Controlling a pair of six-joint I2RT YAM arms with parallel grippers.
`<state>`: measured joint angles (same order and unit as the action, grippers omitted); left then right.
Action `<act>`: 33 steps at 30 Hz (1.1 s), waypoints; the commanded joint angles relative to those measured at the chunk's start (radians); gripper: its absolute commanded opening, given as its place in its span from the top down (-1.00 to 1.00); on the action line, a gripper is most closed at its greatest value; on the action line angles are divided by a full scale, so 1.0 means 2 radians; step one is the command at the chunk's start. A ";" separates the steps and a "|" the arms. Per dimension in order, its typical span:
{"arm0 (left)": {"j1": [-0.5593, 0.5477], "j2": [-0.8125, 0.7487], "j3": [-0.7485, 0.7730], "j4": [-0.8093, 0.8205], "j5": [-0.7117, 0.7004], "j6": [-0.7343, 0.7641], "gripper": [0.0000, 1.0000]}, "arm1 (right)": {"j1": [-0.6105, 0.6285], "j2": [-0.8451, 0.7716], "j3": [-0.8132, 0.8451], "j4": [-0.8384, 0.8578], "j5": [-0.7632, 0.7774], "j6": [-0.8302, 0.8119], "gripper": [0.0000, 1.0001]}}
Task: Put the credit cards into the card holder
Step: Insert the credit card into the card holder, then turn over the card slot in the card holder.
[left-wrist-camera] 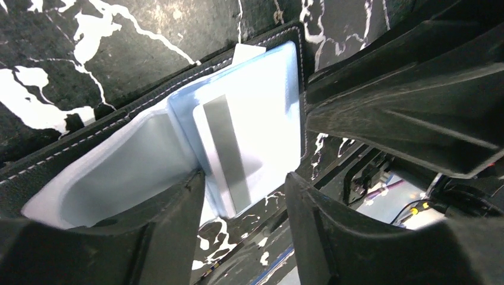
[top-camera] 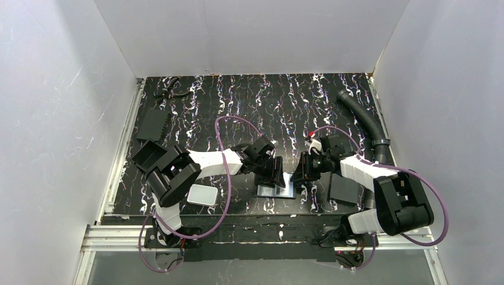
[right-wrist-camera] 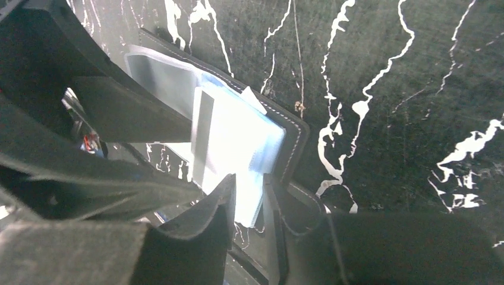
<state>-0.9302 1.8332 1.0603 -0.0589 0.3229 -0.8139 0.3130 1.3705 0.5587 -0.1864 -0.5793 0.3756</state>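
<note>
The card holder lies open on the table near the front edge, bluish clear pockets up. A light grey credit card with a darker stripe lies in or on its clear pocket, and it also shows in the right wrist view. A white corner sticks out behind the pocket. My left gripper is open, jaws astride the card's near end, left finger against the pocket. My right gripper is part open at the edge of the clear pocket, beside the holder's snap tab.
A white rounded slab lies front left. Black plates lie at the left and front right. A black box sits by the left arm. A ribbed black hose runs along the right edge. Pliers lie back left.
</note>
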 commanded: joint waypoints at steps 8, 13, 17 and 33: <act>0.003 0.002 -0.023 -0.027 -0.024 0.005 0.51 | -0.010 -0.022 -0.007 0.001 -0.052 0.015 0.42; 0.004 0.010 -0.027 -0.037 -0.032 0.004 0.64 | -0.012 -0.015 -0.015 0.003 -0.052 0.010 0.43; 0.006 0.009 -0.040 -0.026 -0.032 0.002 0.70 | -0.012 -0.019 -0.019 0.002 -0.050 0.009 0.42; 0.008 0.031 -0.048 -0.022 -0.025 0.000 0.81 | -0.015 -0.013 -0.017 -0.006 -0.040 0.007 0.42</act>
<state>-0.9112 1.8378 1.0039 -0.0341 0.3080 -0.8307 0.2905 1.3434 0.5232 -0.1886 -0.6506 0.3935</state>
